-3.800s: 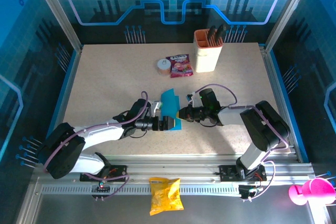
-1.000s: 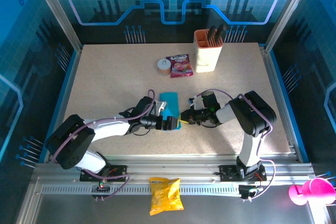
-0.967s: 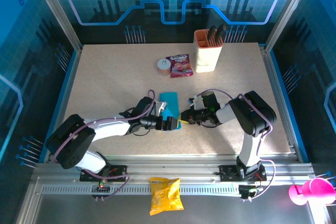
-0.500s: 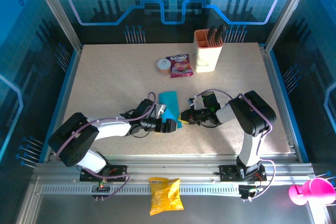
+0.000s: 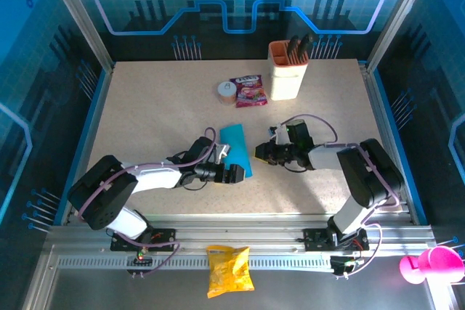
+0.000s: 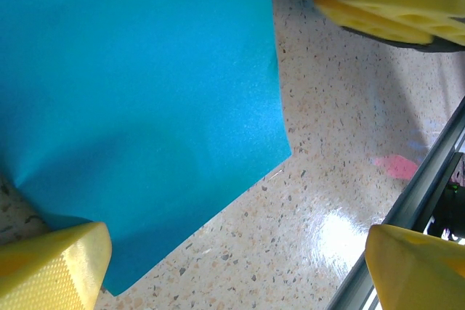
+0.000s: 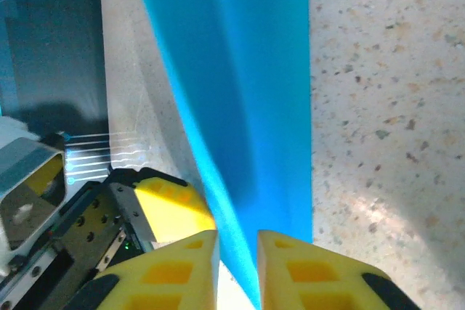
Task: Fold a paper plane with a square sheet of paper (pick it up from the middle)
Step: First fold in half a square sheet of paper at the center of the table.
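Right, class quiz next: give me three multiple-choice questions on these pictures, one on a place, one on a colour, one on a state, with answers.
1. Where is the pink-red snack packet? A) beside the beige holder cup B) under the left arm C) off the table
2. What colour is the paper? A) yellow B) cyan-blue C) pink
3. How is the left gripper? A) shut on the paper B) shut, empty C) open
Answers: 1 A, it lies right by the cup; 2 B, blue in all views; 3 C, its fingers stand wide apart.
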`<action>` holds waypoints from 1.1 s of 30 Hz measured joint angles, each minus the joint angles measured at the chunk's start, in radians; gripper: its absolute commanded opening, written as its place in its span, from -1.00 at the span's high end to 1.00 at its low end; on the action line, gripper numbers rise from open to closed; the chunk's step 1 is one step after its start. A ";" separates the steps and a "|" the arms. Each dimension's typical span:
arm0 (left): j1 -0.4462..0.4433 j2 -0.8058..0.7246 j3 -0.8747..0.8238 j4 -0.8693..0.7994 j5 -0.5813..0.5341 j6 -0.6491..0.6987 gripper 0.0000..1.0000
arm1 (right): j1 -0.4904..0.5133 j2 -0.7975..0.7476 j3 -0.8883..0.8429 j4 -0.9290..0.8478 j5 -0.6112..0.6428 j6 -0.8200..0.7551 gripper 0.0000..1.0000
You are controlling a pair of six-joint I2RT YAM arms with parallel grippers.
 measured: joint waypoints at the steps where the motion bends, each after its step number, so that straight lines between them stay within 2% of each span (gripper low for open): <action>1: 0.000 0.000 0.000 0.000 0.000 0.000 -0.82 | 0.006 -0.018 0.004 -0.023 0.009 -0.007 0.79; 7: 0.000 0.000 0.000 0.000 0.000 0.000 -0.82 | 0.095 -0.034 0.042 -0.095 0.058 -0.030 1.00; 13: 0.000 0.000 0.000 -0.001 0.000 0.000 -0.82 | 0.154 0.053 0.061 -0.082 0.068 -0.023 1.00; 20: 0.000 0.000 0.000 -0.001 0.000 0.000 -0.82 | 0.158 0.135 0.061 -0.073 0.081 -0.020 1.00; 33: 0.005 -0.009 0.002 -0.006 0.004 -0.006 -0.84 | 0.130 0.168 0.073 -0.069 0.015 -0.038 1.00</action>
